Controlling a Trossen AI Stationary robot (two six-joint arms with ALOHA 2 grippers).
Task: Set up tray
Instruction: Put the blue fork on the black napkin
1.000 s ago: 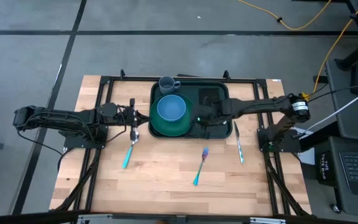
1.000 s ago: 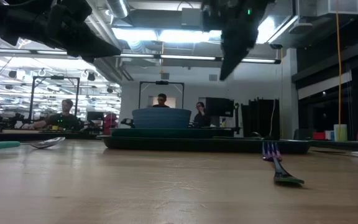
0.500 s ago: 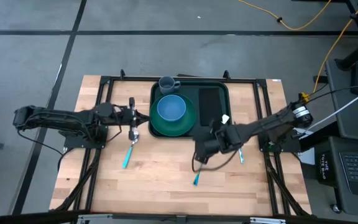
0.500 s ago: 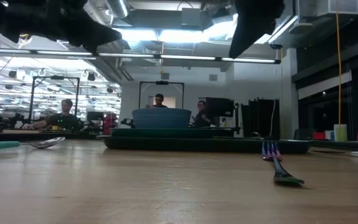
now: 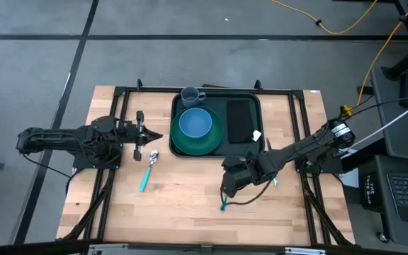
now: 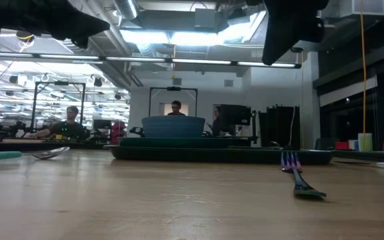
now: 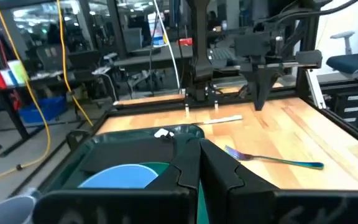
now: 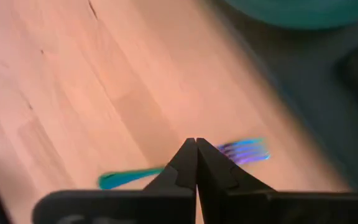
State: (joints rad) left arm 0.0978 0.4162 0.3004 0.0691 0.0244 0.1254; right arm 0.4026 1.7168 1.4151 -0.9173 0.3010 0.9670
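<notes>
A: Step in hand? Looks like cutlery. The right gripper [image 5: 227,185] is low over the fork [image 5: 227,196], which lies on the table [image 5: 183,212] just near of the tray [image 5: 217,99]. Wrist view puts its fingers pressed together, nothing between them, right above the fork [image 8: 185,165]

B: So not holding it

A: No, closed on nothing. Judgement: it has to spread the fingers before it can take the handle, then come down on the teal end and carry it to the tray

B: Left side?

A: The left gripper [image 5: 147,135] waits at the table's left, just left of the tray, above the spoon [image 5: 147,170]. Fingers closed and empty in its own wrist view [image 7: 199,163]

B: Tray itself?

A: Large dark green rectangle, rounded corners, raised rim, sitting far-centre on the table. Holds a round green plate [image 5: 218,142] with a blue bowl [image 5: 195,123] on it at the left half, a black napkin [image 5: 239,119] at the right half. A grey-blue mug [image 5: 191,95] stands at its far left corner; cannot tell if it's inside the rim or just beyond

B: Anything else loose?

A: A knife [image 5: 273,177] right of the fork, mostly under the right arm. Fork, spoon and knife all off the tray, so the setup reads as partly done
</notes>
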